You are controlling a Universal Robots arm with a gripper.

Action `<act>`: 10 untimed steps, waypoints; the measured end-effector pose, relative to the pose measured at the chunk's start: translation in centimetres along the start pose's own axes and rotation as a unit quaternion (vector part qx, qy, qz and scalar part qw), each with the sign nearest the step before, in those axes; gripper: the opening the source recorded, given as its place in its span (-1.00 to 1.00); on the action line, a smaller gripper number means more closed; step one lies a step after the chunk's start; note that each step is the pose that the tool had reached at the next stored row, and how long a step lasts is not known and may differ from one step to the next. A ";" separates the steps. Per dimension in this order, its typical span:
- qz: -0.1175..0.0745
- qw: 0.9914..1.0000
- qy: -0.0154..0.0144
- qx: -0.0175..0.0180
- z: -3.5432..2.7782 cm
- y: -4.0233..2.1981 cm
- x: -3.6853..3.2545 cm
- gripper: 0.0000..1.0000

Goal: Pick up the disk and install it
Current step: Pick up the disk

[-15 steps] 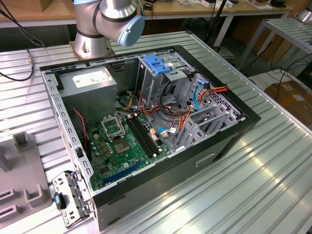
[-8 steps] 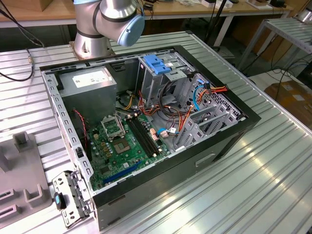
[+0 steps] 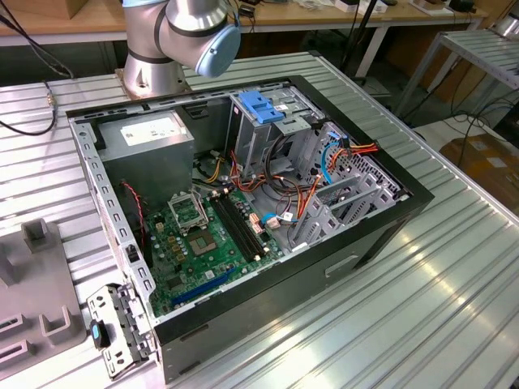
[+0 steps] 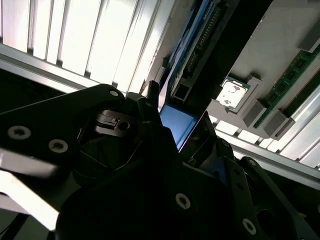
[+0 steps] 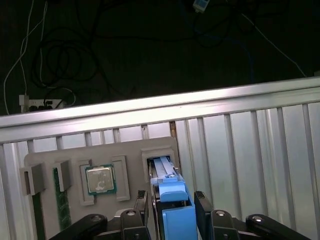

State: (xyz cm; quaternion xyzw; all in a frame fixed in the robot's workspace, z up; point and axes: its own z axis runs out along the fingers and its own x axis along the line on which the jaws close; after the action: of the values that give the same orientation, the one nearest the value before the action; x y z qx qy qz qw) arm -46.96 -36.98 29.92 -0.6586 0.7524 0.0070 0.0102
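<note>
Disk [image 5: 176,220] stands on edge in its slot in the grey tray [image 5: 132,152], blue tab toward my camera. A chip [image 5: 100,180] and a memory stick [image 5: 61,200] sit in neighbouring pockets. My pincer [image 5: 171,197] straddles the tab; can't tell whether it's clamped or loose. The tray lies on the slatted metal table [image 5: 240,145].
</note>
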 end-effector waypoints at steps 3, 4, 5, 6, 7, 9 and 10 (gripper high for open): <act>-0.001 1.000 0.002 0.001 0.05 0.00 0.00 0.00; -0.001 1.000 0.003 0.002 0.07 0.00 0.00 0.00; -0.001 1.000 0.004 0.002 0.08 0.00 0.00 0.00; -0.001 1.000 0.005 0.003 0.09 0.00 0.00 0.00; -0.001 1.000 0.005 0.003 0.09 0.00 0.01 0.00; -0.002 1.000 0.007 0.003 0.09 0.00 0.00 -0.04; -0.002 1.000 0.007 0.003 0.09 0.00 0.00 -0.18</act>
State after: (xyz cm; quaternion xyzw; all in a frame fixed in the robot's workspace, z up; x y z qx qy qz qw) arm -46.97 -36.99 29.83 -0.6598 0.7514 0.0003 0.0069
